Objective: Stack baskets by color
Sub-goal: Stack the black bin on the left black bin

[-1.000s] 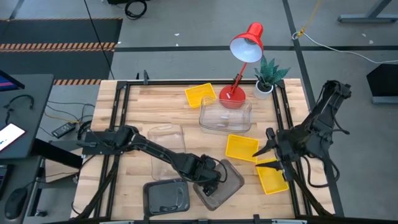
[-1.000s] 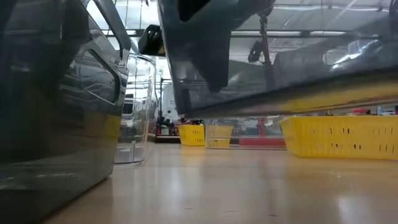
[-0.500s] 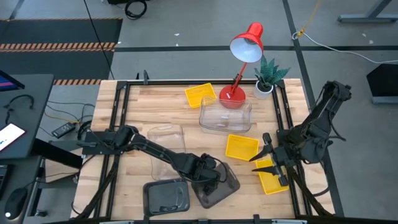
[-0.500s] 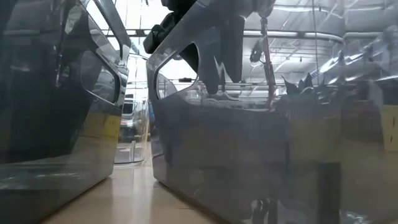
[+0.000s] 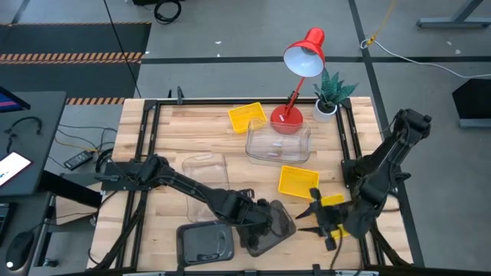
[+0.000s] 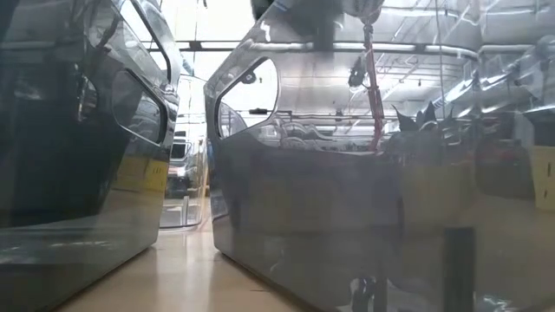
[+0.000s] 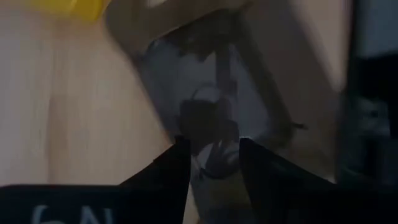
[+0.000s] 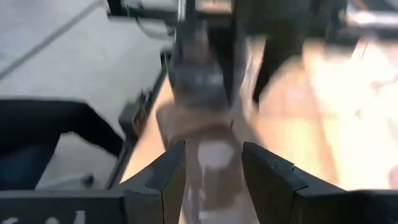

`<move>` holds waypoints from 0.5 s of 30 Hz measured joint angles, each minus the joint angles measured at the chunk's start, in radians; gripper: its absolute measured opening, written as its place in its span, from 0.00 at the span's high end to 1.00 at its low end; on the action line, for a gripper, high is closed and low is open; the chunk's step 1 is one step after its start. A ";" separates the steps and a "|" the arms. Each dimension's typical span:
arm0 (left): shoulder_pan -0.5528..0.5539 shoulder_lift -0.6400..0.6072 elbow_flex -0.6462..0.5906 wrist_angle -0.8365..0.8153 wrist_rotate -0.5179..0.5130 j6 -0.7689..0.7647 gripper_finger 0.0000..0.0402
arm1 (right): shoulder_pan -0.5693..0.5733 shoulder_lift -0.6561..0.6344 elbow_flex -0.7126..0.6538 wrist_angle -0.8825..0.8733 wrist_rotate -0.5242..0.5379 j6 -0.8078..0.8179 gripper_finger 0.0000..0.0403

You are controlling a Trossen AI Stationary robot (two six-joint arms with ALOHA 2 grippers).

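On the wooden tabletop (image 5: 169,126) the left tool (image 5: 265,222) sits low over a smoky grey basket (image 5: 270,230) near the front edge, its two fingers (image 7: 163,177) parted with a clear gap between them and the grey basket floor showing through that gap; they grip nothing. Just beside it on the left lies a second grey basket (image 5: 204,242). The right tool (image 5: 311,218) hangs just right of the tilted grey basket, above a yellow basket (image 5: 337,218), its fingers (image 8: 168,171) partly open and empty. Another yellow basket (image 5: 298,182) lies near the middle and a third (image 5: 246,116) at the back. One clear basket (image 5: 278,142) sits by the red desk lamp (image 5: 301,69), another (image 5: 205,175) left of centre.
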 joint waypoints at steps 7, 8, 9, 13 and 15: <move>-0.041 -0.002 0.045 -0.008 -0.061 0.094 0.65 | -0.002 0.170 0.000 -0.038 -0.115 0.135 0.60; -0.040 -0.001 0.044 -0.015 -0.057 0.084 0.66 | -0.002 0.191 0.000 -0.035 -0.129 0.143 0.60; -0.036 0.003 0.043 -0.025 -0.050 0.074 0.66 | -0.002 0.208 0.000 -0.029 -0.145 0.146 0.60; -0.030 0.008 0.042 -0.059 -0.029 0.044 0.69 | 0.011 0.266 0.000 0.021 -0.193 0.155 0.60; -0.030 0.008 0.042 -0.060 -0.029 0.054 0.71 | 0.018 0.296 0.000 0.056 -0.215 0.154 0.61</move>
